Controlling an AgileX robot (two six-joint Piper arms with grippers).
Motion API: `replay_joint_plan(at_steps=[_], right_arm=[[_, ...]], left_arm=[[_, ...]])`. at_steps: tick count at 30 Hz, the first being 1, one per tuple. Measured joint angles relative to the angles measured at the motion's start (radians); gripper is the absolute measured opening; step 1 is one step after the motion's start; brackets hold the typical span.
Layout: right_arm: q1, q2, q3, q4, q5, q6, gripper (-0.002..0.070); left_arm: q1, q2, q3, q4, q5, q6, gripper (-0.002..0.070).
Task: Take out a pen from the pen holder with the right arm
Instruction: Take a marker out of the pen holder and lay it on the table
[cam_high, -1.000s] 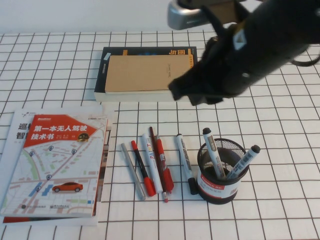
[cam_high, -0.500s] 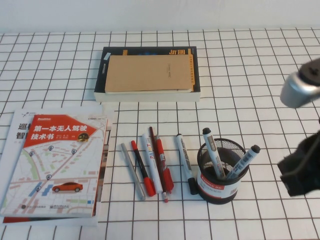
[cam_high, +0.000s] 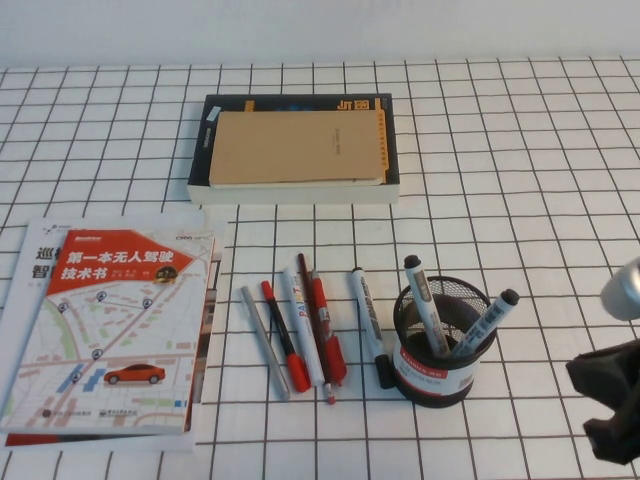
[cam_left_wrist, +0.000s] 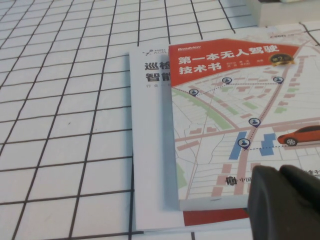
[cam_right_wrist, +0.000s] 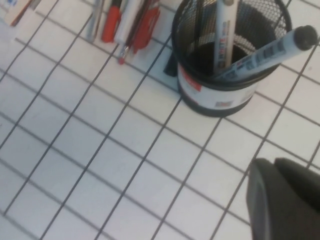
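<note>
The black mesh pen holder (cam_high: 432, 378) stands at the front right of the table with two capped marker pens leaning in it, one (cam_high: 424, 303) on its left side and one (cam_high: 488, 321) on its right. In the right wrist view the same holder (cam_right_wrist: 210, 97) and both pens (cam_right_wrist: 223, 35) (cam_right_wrist: 267, 50) show. My right gripper (cam_high: 600, 395) sits low at the table's front right corner, to the right of the holder and apart from it. It (cam_right_wrist: 277, 167) is shut with nothing in it. My left gripper (cam_left_wrist: 280, 172) is shut in front of the map-cover book (cam_left_wrist: 235, 100).
Several pens (cam_high: 303, 325) lie side by side on the table just left of the holder, the white marker (cam_high: 367, 322) closest to it. The map-cover book (cam_high: 120, 320) lies at the front left. A stack of books (cam_high: 300, 150) lies at the back centre.
My right arm has swung from above the back of the table down to the front right corner. The pens and the holder have not moved.
</note>
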Motion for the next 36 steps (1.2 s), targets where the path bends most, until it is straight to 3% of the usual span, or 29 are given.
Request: replay_joint_plan(at_steps=[14, 25, 36], right_arm=[[-0.495, -0.536, 0.776, -0.004, -0.868, 0.000, -0.0015], [-0.566, -0.901, 0.808, -0.030, -0.623, 0.002, -0.0015], [-0.568, -0.918, 0.810, -0.079, -0.528, 0.000, -0.0015]], left_arm=[[0.000, 0.000, 0.000, 0.000, 0.000, 0.000, -0.0004], [0.000, 0.000, 0.000, 0.000, 0.000, 0.000, -0.0004], [0.000, 0.000, 0.000, 0.000, 0.000, 0.000, -0.0004]])
